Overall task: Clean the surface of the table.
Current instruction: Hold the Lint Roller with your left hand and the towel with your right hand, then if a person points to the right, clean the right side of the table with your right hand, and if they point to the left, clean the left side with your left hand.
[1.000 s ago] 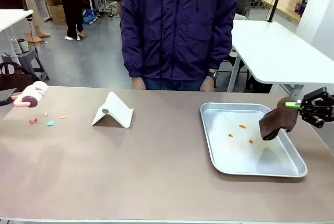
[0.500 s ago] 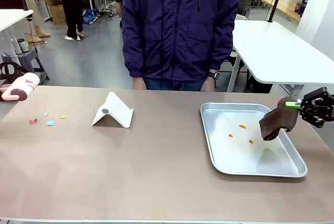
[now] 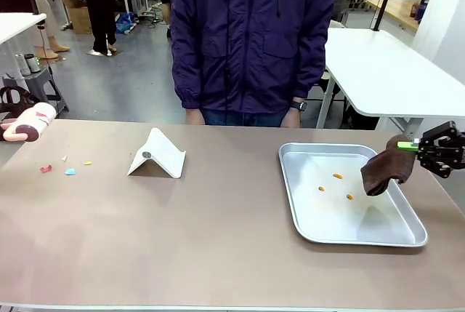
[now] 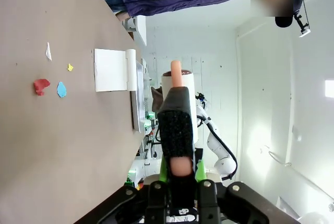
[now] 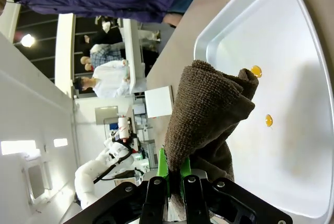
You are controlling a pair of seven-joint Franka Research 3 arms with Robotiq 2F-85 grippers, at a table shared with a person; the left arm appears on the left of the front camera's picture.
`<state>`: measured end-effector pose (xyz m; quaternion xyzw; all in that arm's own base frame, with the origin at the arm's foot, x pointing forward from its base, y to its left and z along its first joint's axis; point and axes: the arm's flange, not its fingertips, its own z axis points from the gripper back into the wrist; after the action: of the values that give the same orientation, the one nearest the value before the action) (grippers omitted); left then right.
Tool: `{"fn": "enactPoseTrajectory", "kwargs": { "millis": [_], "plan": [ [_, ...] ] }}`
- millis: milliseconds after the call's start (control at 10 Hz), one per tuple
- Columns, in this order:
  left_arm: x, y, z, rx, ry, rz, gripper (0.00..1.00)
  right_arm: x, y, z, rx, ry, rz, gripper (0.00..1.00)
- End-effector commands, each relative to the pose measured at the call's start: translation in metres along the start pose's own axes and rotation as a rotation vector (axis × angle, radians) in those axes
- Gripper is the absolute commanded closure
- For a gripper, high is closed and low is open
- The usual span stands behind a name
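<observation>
Across the whole front view, the table (image 3: pixel 218 254), its brownish top mostly bare. At the far edge, a person (image 3: pixel 251 36) in a dark jacket, arms down, apparently just looking on. Toward the right edge, a metal tray (image 3: pixel 363 240), probably there for collecting swept-up bits, with a few orange crumbs (image 3: pixel 337 176) already inside. Over the tray's right rim, a brown cloth (image 3: pixel 381 170), clenched folded in the right gripper (image 5: pixel 173 172), seemingly kept above the tray to catch loose crumbs. Near the far edge, left of the middle, a folded white card (image 3: pixel 156 153), standing like a tent. Just beyond the left edge, a lint roller (image 3: pixel 29 123), grasped by its pink handle in the left gripper (image 4: pixel 180 169), lifted clear of the top. Near the far-left corner, small coloured scraps (image 3: pixel 70 172), not yet picked up, presumably the roller's job.
</observation>
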<state>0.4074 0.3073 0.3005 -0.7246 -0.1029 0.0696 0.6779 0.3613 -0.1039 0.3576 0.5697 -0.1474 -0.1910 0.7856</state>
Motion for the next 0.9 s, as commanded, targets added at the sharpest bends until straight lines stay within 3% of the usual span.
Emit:
{"fn": "enactPoseTrajectory", "kwargs": {
  "millis": [0, 800],
  "plan": [
    [-0.0052, -0.0040, -0.0027, -0.004, 0.004, 0.008, 1.00, -0.0004, 0.0048, 0.0013, 0.003, -0.004, -0.005, 1.00],
    [-0.0052, -0.0040, -0.0027, -0.004, 0.004, 0.008, 1.00, -0.0004, 0.0048, 0.0013, 0.003, -0.004, -0.005, 1.00]
  ]
}}
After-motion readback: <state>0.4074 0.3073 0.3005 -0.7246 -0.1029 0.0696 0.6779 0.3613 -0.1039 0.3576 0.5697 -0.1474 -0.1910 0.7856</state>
